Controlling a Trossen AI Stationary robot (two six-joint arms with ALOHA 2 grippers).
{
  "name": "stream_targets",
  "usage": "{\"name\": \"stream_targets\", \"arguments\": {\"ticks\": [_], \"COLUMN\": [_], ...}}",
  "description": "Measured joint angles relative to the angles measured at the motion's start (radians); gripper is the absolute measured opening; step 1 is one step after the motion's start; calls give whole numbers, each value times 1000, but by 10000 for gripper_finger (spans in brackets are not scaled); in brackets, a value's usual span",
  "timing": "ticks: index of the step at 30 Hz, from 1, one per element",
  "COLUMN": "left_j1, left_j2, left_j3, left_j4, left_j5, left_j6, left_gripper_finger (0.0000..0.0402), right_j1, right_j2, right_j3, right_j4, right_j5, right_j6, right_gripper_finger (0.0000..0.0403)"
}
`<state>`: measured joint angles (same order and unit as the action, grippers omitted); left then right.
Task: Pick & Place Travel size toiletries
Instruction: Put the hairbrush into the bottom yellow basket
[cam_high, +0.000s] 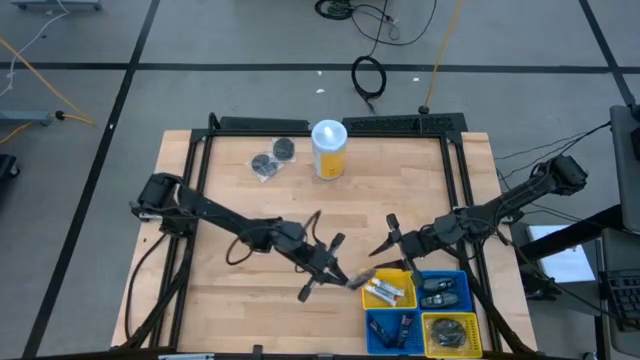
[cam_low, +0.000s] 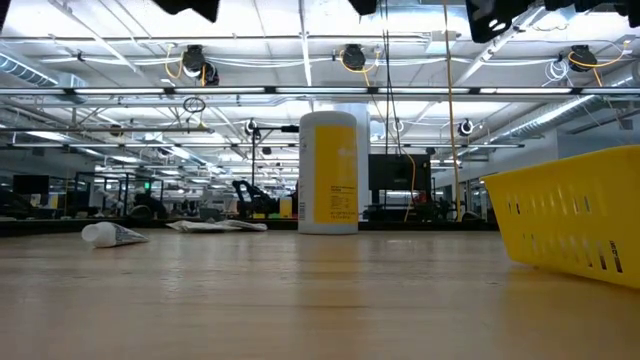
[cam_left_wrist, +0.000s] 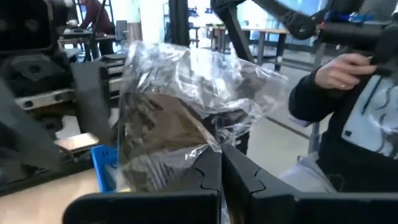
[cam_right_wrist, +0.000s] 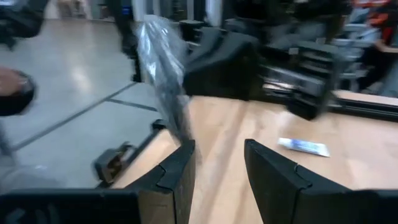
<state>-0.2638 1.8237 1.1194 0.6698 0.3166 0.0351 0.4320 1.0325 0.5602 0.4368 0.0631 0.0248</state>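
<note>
Low in the frame's middle, my left end effector (cam_high: 335, 262) pinches a crinkly clear packet (cam_left_wrist: 180, 99) beside the yellow tray (cam_high: 392, 287). I fear it snags my spread right end effector (cam_high: 388, 236) nearby and falls short.

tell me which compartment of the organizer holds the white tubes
The yellow one nearest the left hand, in the organizer: white tubes inside. The others hold dark items.

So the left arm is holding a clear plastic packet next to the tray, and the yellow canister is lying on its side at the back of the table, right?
Not quite. The yellow canister stands upright, as the low view shows. The rest holds: the left gripper pinches a clear plastic packet beside the tray.
</note>
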Motion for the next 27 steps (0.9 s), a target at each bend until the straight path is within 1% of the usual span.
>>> {"name": "stream_targets", "arguments": {"ticks": [2,4,13,16,23,27], "left_j1": [2,5,6,6,6,6], "left_j2": [13,25,-3,-7,-7,-7], "left_j3": [33,65,76,76,76,76], "left_j4": [-55,-74,-144,-170,-174,-148], "left_j5": [1,-1,-10,-22,-31,-45], "left_j6": [14,30,65,64,61,73], "left_gripper_finger": [0,0,0,0,0,0], "right_j1": [0,1,1,1,21,21], "right_j2": [0,0,-1,-9,-34,-30], "right_j3": [0,0,0,0,0,0], "right_j4": [1,-1,-110,-128,-134,-97], "right_j5": [-38,-41,-46,-92,-93,-90], "right_j6": [6,13,-1,-11,-18,-19], "right_gripper_finger": [130,130,130,130,130,130]}}
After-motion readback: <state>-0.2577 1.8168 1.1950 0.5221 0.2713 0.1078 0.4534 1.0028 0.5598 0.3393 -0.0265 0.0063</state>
